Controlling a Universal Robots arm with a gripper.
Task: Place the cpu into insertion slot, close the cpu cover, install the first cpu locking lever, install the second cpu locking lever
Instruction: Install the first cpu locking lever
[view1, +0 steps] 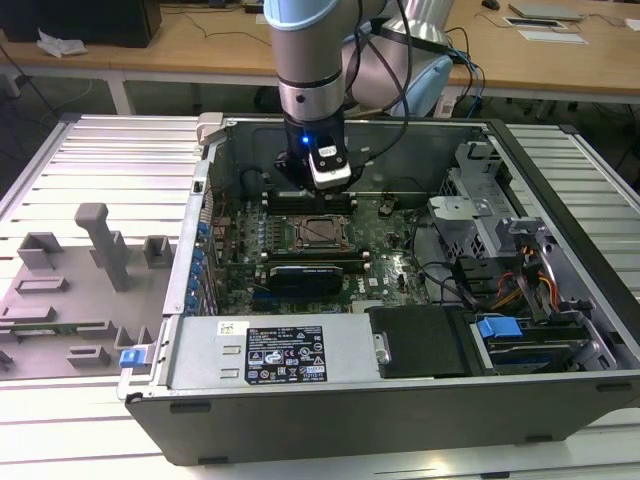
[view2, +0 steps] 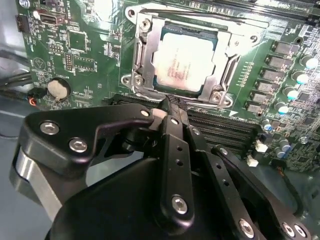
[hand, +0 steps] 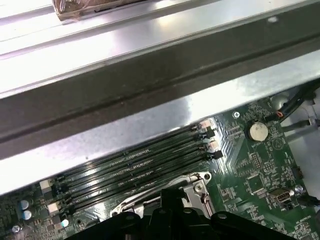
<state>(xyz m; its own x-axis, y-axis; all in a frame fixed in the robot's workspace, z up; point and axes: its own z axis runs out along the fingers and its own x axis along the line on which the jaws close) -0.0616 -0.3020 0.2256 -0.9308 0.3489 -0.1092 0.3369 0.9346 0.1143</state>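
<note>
Gripper (view2: 170, 102) state first: in the second wrist view you see its black fingers (view2: 172, 145) drawn together to a narrow tip, closed on nothing, with that tip just at the edge of the insertion slot (view2: 182, 55), beside the long black memory slots (view2: 225, 125). You find the cpu (view2: 181, 62) already lying flat in the slot, its pale silvery top showing through the window of the cpu cover (view2: 145, 55), which lies down over it. Whether the locking levers are latched you cannot tell from here. In the exterior view the arm (view1: 310, 70) reaches straight down into the open computer case (view1: 400, 390), and the gripper (view1: 318, 190) hangs just above the green motherboard (view1: 390, 250), right beside the socket. In the first wrist view you see the memory slots running along the case wall (hand: 150, 75) and a coin cell battery (hand: 258, 131) on the board.
</note>
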